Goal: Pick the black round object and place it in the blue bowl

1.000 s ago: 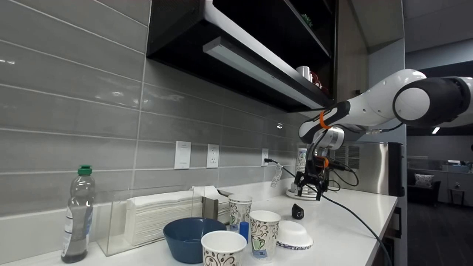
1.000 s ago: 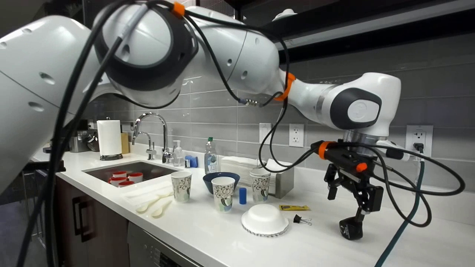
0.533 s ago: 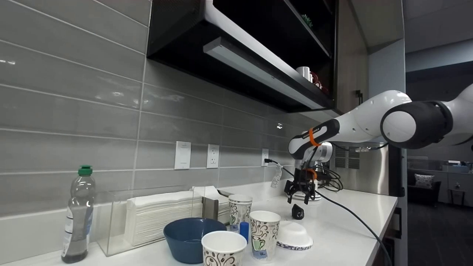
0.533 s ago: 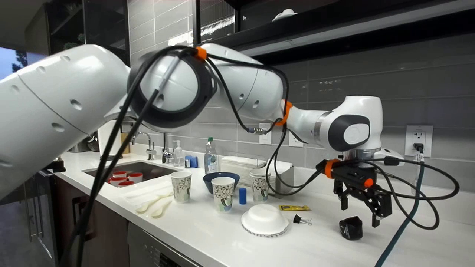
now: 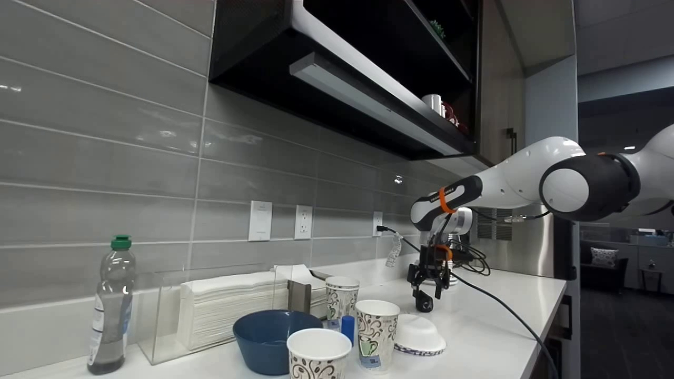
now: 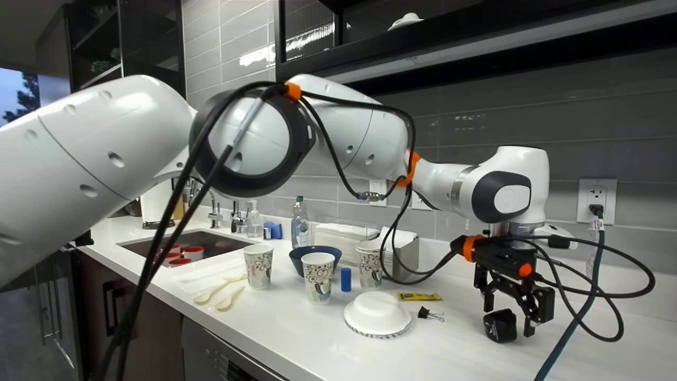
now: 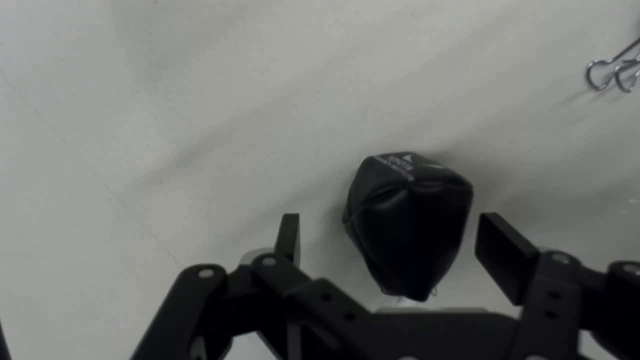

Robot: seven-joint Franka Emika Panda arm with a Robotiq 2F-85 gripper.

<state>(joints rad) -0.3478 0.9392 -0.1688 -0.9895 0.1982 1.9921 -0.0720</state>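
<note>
The black round object [image 7: 410, 225] sits on the white counter, a faceted black lump with small white print. It also shows in both exterior views [image 5: 424, 303] [image 6: 500, 326]. My gripper [image 7: 392, 242] is open, with one finger on each side of the object and visible gaps between them in the wrist view. In both exterior views the gripper [image 5: 427, 295] [image 6: 508, 321] is low over the object, pointing down. The blue bowl [image 5: 260, 347] stands by the napkin holder among the cups; in an exterior view it is partly hidden behind a cup [image 6: 298, 260].
White patterned paper cups [image 5: 378, 337] [image 6: 258, 267] stand around the bowl, with a blue cylinder [image 6: 345, 279]. A white ridged dish [image 6: 377, 313], a binder clip [image 6: 427, 313] and a yellow packet [image 6: 419, 296] lie between cups and gripper. A cable [image 5: 505, 305] crosses the counter.
The arm has come down over the last second and shifted slightly, so the open gripper is now low around the black object. The object and bowl have not moved.
</note>
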